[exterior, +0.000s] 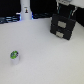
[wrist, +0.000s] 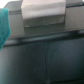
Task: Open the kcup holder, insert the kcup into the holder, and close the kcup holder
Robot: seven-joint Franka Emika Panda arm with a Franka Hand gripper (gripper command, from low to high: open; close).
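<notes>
- The kcup holder (exterior: pixel 63 25) sits on the white counter (exterior: pixel 45 60) toward the exterior view's upper right, a black boxy unit with two drawer fronts stacked one above the other.
- Each drawer front carries a pale handle; both fronts look flush with the box, so the drawers appear shut.
- The fronts face toward the exterior view's lower left, turned a little off square to the camera; the box stands upright, and it is slightly taller than it is wide.
- The kcup (exterior: pixel 15 57) stands on the counter toward the exterior view's lower left, well apart from the holder.
- It is a small white cylinder with its green top up, so its axis runs vertical; it looks upright rather than tipped.
- The hand (exterior: pixel 68 6) hangs just above the holder at the exterior view's top right, a pale shape partly cut off by the picture's edge.
- Whether its fingers are spread or closed cannot be told: the exterior view is too blurred there, and the wrist view shows no fingertips clearly.
- The wrist view looks close on a dark surface with a pale grey rectangular block (wrist: pixel 44 12) above it, likely a handle of the holder, though the blur leaves that unsure.
- A teal patch (wrist: pixel 4 25) shows at one edge of the wrist view; what it is cannot be told.
- At the back of the counter, toward the exterior view's upper left, stands a white column, cut off by the picture's top edge, against a dark band.
</notes>
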